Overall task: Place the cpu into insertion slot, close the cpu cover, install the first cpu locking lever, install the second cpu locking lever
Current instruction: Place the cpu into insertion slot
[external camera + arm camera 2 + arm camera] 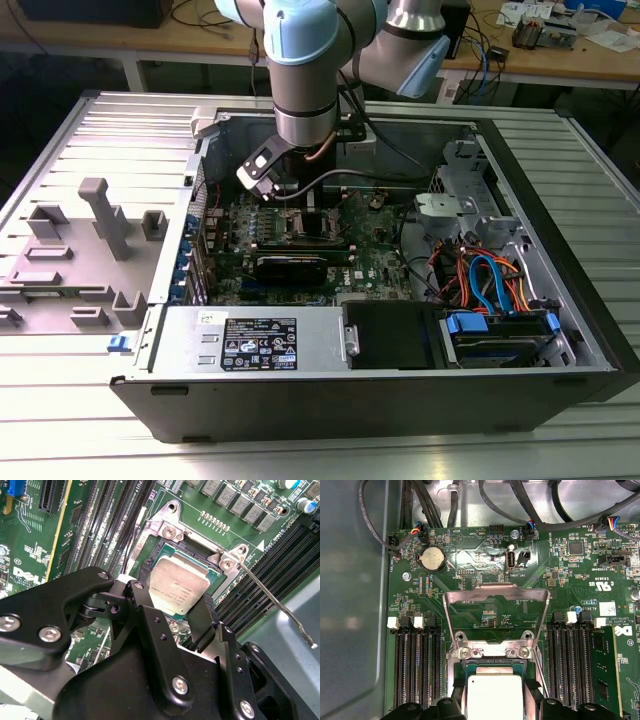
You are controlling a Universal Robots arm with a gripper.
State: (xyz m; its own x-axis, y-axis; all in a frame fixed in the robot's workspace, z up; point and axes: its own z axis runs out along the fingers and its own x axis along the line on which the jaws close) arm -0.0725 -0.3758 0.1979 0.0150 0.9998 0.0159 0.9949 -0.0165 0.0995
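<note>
Second wrist view: my black fingers (147,617) clamp the flat silver-grey square cpu (177,585) over the silver-rimmed square insertion slot (167,530), which sits at 10 o'clock from the dark case (400,400) middle in the exterior view. The thin silver cpu cover (495,594) stands raised. I should keep the chip level, corners matched.

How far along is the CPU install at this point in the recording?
Done, apparently: the cpu lies in the insertion slot. In hand: the gripper sits right over the cpu; whether it grips is unclear. Left: the cpu cover stands open in the first wrist view, and a locking lever sticks out unlatched in the second wrist view.
</note>
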